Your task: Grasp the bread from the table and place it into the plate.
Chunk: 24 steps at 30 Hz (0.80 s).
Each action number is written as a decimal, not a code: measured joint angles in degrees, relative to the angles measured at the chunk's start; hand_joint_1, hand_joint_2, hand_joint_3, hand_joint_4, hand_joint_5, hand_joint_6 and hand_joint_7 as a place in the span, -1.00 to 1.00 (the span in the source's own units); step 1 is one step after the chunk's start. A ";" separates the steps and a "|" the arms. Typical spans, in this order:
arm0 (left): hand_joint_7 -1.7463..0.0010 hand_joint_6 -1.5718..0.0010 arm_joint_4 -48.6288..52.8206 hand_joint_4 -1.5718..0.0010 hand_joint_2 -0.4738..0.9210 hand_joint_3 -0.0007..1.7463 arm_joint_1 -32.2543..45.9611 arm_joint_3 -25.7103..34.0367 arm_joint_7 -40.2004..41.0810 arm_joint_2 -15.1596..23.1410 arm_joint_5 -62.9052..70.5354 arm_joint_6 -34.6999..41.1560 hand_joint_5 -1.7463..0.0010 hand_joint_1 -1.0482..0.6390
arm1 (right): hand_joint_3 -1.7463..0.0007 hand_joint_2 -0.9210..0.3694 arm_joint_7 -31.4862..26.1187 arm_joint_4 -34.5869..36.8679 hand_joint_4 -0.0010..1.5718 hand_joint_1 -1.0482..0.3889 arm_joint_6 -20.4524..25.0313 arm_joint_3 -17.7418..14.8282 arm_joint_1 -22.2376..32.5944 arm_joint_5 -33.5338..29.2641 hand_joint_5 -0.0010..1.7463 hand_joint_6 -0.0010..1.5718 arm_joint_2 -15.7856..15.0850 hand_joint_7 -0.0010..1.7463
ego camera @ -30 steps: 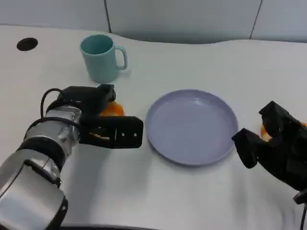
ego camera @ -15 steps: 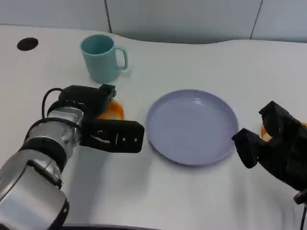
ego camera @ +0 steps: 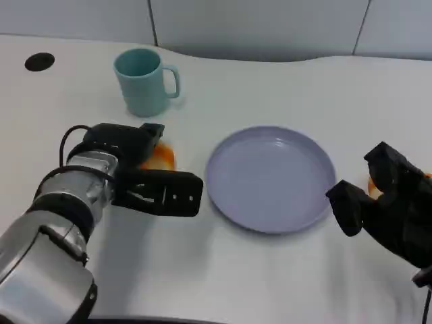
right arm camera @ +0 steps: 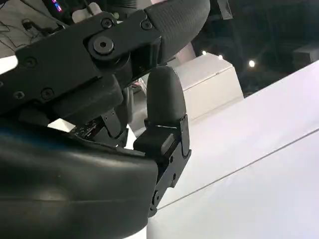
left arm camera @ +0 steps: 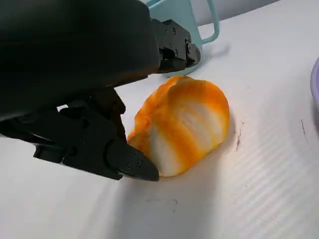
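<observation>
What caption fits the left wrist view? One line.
Left hand opening around orange-and-white bread lying beside the teal mug.

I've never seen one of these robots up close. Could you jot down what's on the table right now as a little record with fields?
Bread: orange and white piece lying on the white table, between the mug and the plate
Left hand: at the bread, fingers on either side, one tip touching it; bread not lifted
Right hand: beside the plate's right edge, holding nothing
Plate: lavender, nothing in it
Mug: teal, upright, behind the bread
</observation>
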 measured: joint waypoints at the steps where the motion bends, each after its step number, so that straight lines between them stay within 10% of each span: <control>1: 1.00 -0.31 0.00 -0.42 0.98 -0.99 0.00 0.01 -0.08 0.01 -0.05 -0.13 0.88 0.03 | 0.99 -0.88 0.09 0.00 0.11 -0.11 -0.02 0.00 0.00 0.00 1.00 -0.12 0.00 0.94; 21: 0.93 -0.55 0.00 -0.63 0.97 -1.00 -0.20 1.31 -2.23 0.11 -0.72 -1.16 0.81 0.10 | 0.99 -0.90 0.11 0.22 0.12 -0.12 -0.39 -0.03 0.00 0.08 1.00 -0.15 0.00 1.00; 24: 0.98 -0.62 0.01 -0.35 0.96 -1.00 -0.19 2.05 -2.89 -0.02 -1.39 -1.55 0.22 0.14 | 0.99 -0.90 0.71 0.49 0.12 -0.13 -0.44 -0.06 -0.03 0.11 1.00 -0.15 0.00 1.00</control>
